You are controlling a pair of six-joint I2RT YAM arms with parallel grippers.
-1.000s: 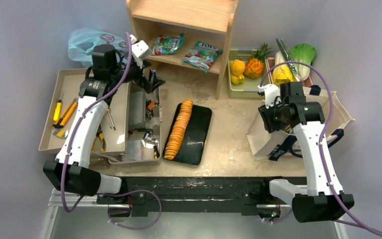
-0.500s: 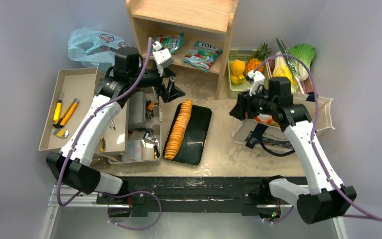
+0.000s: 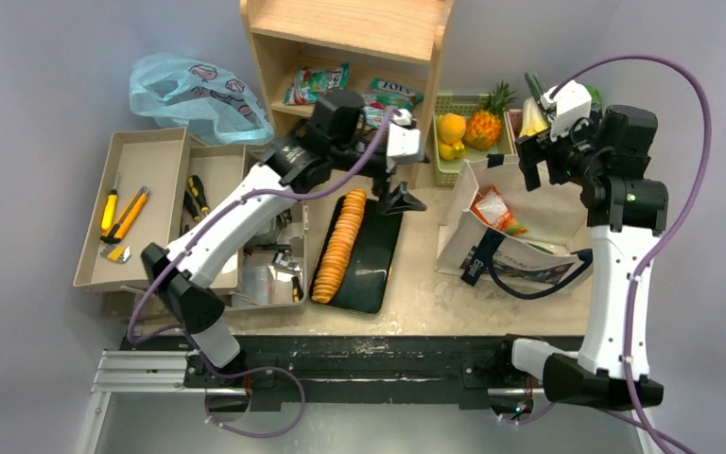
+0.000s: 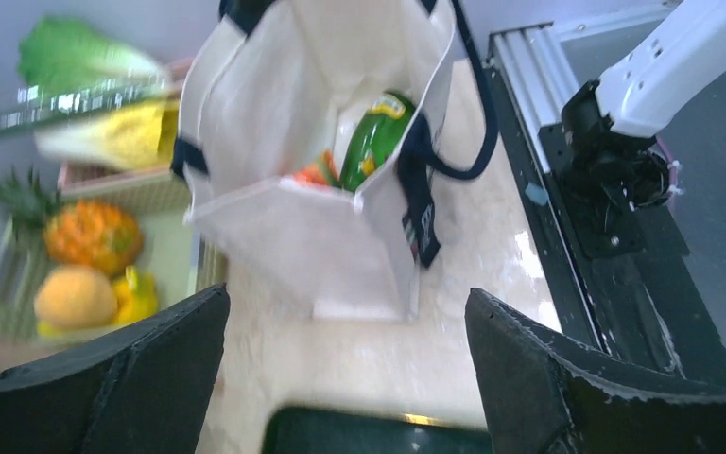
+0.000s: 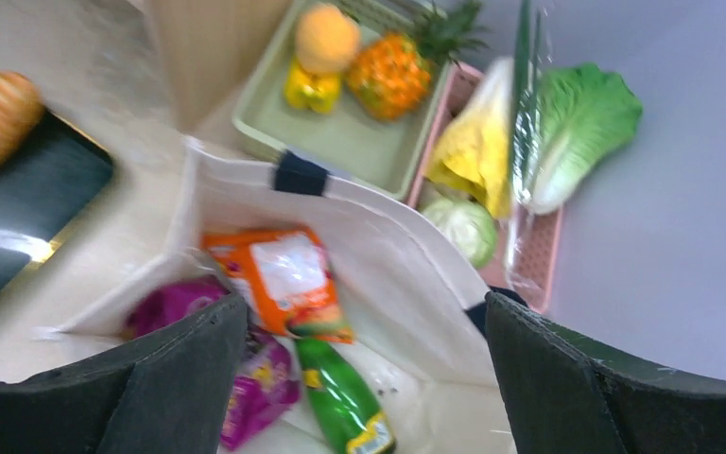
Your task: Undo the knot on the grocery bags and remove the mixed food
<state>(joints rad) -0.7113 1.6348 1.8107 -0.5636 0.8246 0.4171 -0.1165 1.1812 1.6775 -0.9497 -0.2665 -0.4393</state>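
Tote [image 3: 553, 203] stands open, bottle [image 5: 340, 397] and packs [image 5: 279, 279] inside; blue bag [image 3: 189, 95] lies well left of it. Right gripper [image 5: 361, 303] hangs above the tote, left gripper [image 4: 347, 293] beside it, both empty, fingers apart. Reaching in could snag a strap [image 4: 423, 199] or topple the soft tote.

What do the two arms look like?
Both the left arm and right arm have white link shells with black joints and bases, a purple cable looping alongside, a white camera block at the wrist, and broad black fingers.
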